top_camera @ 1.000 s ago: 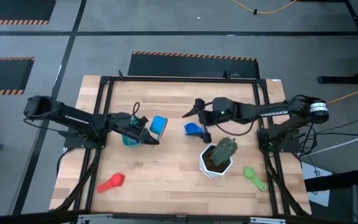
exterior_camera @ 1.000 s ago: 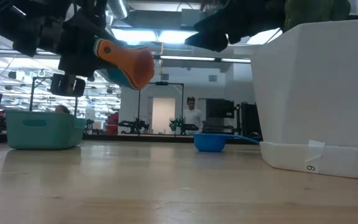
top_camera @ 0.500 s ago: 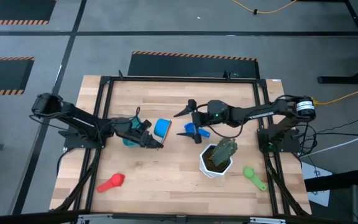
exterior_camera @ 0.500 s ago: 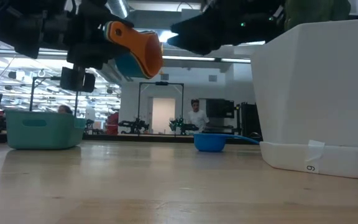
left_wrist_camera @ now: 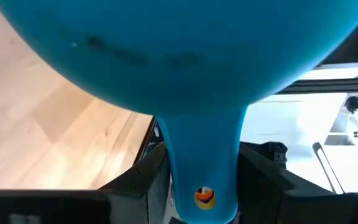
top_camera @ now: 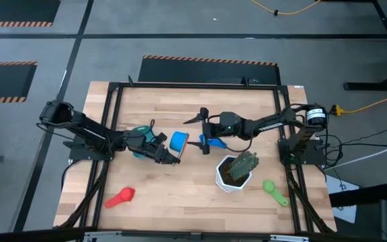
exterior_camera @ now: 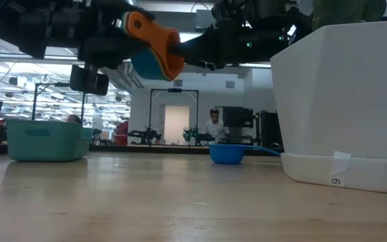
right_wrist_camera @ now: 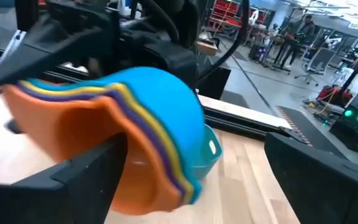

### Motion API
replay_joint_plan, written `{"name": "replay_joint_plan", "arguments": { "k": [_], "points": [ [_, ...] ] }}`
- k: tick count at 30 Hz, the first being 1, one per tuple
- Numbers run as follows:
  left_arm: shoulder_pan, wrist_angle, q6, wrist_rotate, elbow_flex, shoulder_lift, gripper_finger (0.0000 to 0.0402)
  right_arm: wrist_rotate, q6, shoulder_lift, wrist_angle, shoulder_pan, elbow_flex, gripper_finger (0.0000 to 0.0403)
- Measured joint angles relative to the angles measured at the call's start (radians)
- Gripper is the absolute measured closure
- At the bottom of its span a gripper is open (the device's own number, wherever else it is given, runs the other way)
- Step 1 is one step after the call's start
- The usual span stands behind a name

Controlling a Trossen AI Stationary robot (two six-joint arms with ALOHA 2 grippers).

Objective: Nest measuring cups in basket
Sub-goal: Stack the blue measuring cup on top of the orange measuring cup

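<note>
A nested stack of measuring cups (top_camera: 179, 141), blue outside and orange innermost (right_wrist_camera: 104, 143), hangs above the table's middle with my left gripper (top_camera: 168, 152) shut on it. My right gripper (top_camera: 195, 134) stands open just right of the stack, one finger on either side of its rim (right_wrist_camera: 166, 168); whether it touches, I cannot tell. A lone blue cup (top_camera: 213, 142) rests bottom down on the table (exterior_camera: 227, 153) under my right arm. The teal basket (exterior_camera: 46, 139) stands on the table behind my left arm (top_camera: 140, 133). A red cup (top_camera: 121, 197) and a green cup (top_camera: 274, 190) lie near the front. My left gripper pinches the stacked handles (left_wrist_camera: 204, 155) between its two fingers, near the handles' free end. The fingers come level from the table's left and lie along the handles. The stack is lifted clear of the table, tipped on its side with its open mouths facing my right gripper (exterior_camera: 154, 48).
A white pot with a green plant (top_camera: 235, 169) stands right of centre, near the front, close under my right arm. A black frame (top_camera: 113, 94) runs around the wooden table top. A person stands in the room far behind (exterior_camera: 213, 124).
My left gripper has carried the stack toward the table's right edge, away from the basket, keeping it clear of the table. My right gripper has come toward the table's left edge and down, and its open fingers now stand at the stack.
</note>
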Motion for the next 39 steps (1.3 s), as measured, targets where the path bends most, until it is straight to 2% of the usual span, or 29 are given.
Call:
{"name": "replay_joint_plan", "arguments": {
  "k": [9, 12, 17, 26, 29, 33, 39],
  "points": [
    [0.000, -0.003, 0.000, 0.018, 0.068, 0.040, 0.0255, -0.018, 0.000, 0.007, 0.007, 0.008, 0.014, 0.0020],
    [0.000, -0.006, 0.000, 0.019, 0.072, 0.040, 0.0255, -0.018, 0.000, 0.007, 0.010, 0.008, 0.014, 0.0031],
    [0.001, -0.008, -0.003, 0.021, 0.072, 0.040, 0.0255, -0.019, 0.002, 0.007, 0.009, 0.008, 0.014, 0.0090],
    [0.000, -0.010, -0.003, 0.024, 0.072, 0.040, 0.0255, -0.088, 0.003, 0.007, 0.008, 0.008, 0.014, 0.0254],
    [0.001, -0.007, -0.004, 0.017, 0.073, 0.040, 0.0255, -0.076, 0.003, 0.007, 0.009, 0.007, 0.016, 0.0296],
    [0.002, -0.006, -0.003, 0.010, 0.075, 0.040, 0.0255, -0.049, 0.002, 0.007, 0.010, 0.007, 0.018, 0.0329],
    [0.002, -0.007, 0.002, 0.006, 0.074, 0.040, 0.0256, -0.048, 0.003, 0.007, 0.007, 0.008, 0.018, 0.0330]
  ]
}}
